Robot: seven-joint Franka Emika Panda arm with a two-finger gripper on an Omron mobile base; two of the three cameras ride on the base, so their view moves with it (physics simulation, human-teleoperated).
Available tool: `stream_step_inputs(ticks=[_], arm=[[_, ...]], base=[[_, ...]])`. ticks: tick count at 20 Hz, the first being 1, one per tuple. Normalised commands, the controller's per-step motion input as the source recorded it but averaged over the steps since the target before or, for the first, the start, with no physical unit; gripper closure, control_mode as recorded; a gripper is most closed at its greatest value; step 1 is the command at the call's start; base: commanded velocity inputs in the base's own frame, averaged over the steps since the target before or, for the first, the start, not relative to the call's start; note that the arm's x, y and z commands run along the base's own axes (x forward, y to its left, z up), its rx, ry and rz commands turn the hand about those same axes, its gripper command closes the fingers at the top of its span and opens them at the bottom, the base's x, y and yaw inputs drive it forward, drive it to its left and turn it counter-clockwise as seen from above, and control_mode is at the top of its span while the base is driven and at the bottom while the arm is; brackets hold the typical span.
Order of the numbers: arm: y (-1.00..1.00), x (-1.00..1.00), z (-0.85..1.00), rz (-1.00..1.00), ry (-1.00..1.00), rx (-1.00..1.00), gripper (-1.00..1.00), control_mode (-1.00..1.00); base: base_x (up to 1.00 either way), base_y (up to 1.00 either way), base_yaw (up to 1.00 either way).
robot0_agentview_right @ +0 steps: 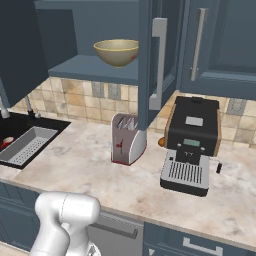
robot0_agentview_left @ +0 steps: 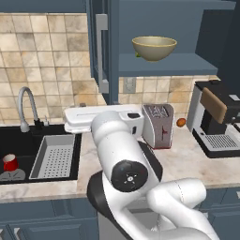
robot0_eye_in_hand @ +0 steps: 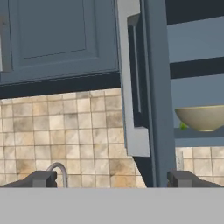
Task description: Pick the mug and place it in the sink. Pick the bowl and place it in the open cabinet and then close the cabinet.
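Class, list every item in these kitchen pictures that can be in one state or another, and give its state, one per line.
cabinet: door open
bowl: upright on the cabinet shelf
mug: upright in the sink
faucet: no water running
toaster: slots empty
end effector: open, holding nothing

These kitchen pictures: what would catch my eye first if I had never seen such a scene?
Probably the olive bowl sitting on the shelf of the open blue cabinet, above the toaster. Next, the little red mug down in the black sink at far left, and the robot's open gripper facing the cabinet door's edge.
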Motion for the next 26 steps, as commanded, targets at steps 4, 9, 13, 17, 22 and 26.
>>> stream_step_inputs(ticks=[4,9,13,17,22,26], arm=[[0.04,0.15,-0.1,0.0,0.0,0.0,-1.0,-1.0],[0.03,0.26,-0.06,0.0,0.0,0.0,-1.0,-1.0],[0.0,0.33,-0.04,0.0,0.0,0.0,-1.0,-1.0],[0.01,0.29,-0.02,0.0,0.0,0.0,-1.0,-1.0],[0.07,0.31,-0.06,0.0,0.0,-0.01,-1.0,-1.0],[0.17,0.3,-0.12,0.0,0.0,-0.03,-1.0,-1.0]], base=[[0.0,0.0,0.0],[0.0,0.0,0.0],[0.0,0.0,0.0],[0.0,0.0,0.0],[0.0,0.0,0.0],[0.0,0.0,0.0]])
